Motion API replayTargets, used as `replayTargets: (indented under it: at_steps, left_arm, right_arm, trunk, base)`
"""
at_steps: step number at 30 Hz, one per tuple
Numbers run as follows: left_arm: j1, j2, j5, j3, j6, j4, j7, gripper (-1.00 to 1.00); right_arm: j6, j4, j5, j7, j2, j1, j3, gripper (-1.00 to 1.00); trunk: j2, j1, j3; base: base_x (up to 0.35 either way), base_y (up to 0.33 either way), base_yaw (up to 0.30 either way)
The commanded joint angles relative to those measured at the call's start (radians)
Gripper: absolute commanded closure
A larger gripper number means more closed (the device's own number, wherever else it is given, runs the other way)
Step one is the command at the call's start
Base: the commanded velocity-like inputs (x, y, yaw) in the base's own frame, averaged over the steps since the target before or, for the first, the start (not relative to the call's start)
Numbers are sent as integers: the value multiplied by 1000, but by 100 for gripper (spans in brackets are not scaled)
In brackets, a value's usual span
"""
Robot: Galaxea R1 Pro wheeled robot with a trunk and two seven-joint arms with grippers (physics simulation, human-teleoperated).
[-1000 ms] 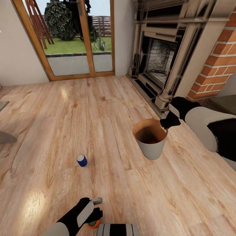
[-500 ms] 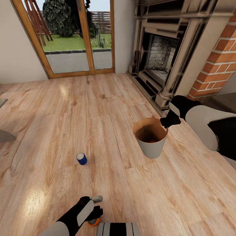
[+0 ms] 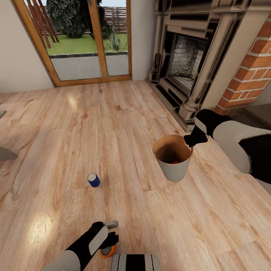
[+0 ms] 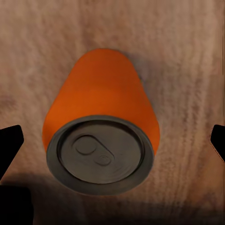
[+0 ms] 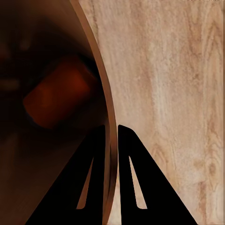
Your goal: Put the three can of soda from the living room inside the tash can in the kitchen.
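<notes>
3 soda cans and the bin, 2 of the cans on the living room's wood-plank floor.
The dark blue can (image 3: 93,180) stands upright out in the open, well apart from the trash can (image 3: 174,167). 1 orange can (image 4: 102,126) stands upright, grey pull-tab top showing, near the bottom of the head view. Another orange can (image 5: 58,93) lies on its side inside the tapered bin, grey-tan outside, brown within, held upright.

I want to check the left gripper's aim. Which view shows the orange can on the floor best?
The left wrist view: the orange can stands upright between open fingertips. The head view shows just its edge behind the left gripper.
</notes>
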Motion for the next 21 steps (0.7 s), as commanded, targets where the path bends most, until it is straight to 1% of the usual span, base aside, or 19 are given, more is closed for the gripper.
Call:
replayTargets:
  at_steps: [1, 13, 17, 20, 21]
  left_arm:
    - [-1, 0, -1, 0, -1, 0, -1, -100]
    - [-2, 0, -2, 0, -1, -1, -4, -100]
    - [-2, 2, -2, 0, -1, 1, -6, -100]
    - [-2, 3, -2, 0, -1, 3, -21, -100]
    - [-2, 3, -2, 0, -1, 4, -24, -100]
  right_arm:
    - [1, 0, -13, 6, 0, 0, -9, 100]
    - [1, 0, -13, 6, 0, 0, -9, 100]
    - [1, 0, -13, 6, 0, 0, -9, 100]
    - [1, 0, -12, 6, -1, 0, -9, 100]
    - [1, 0, -12, 6, -1, 0, -9, 100]
  trunk:
    - [0, 0, 0]
    - [0, 0, 0]
    - [-1, 2, -15]
    - [-2, 3, -27]
    - [-2, 3, -27]
  base:
    - [0, 0, 0]
    - [0, 0, 0]
    - [0, 0, 0]
    - [0, 0, 0]
    - [0, 0, 0]
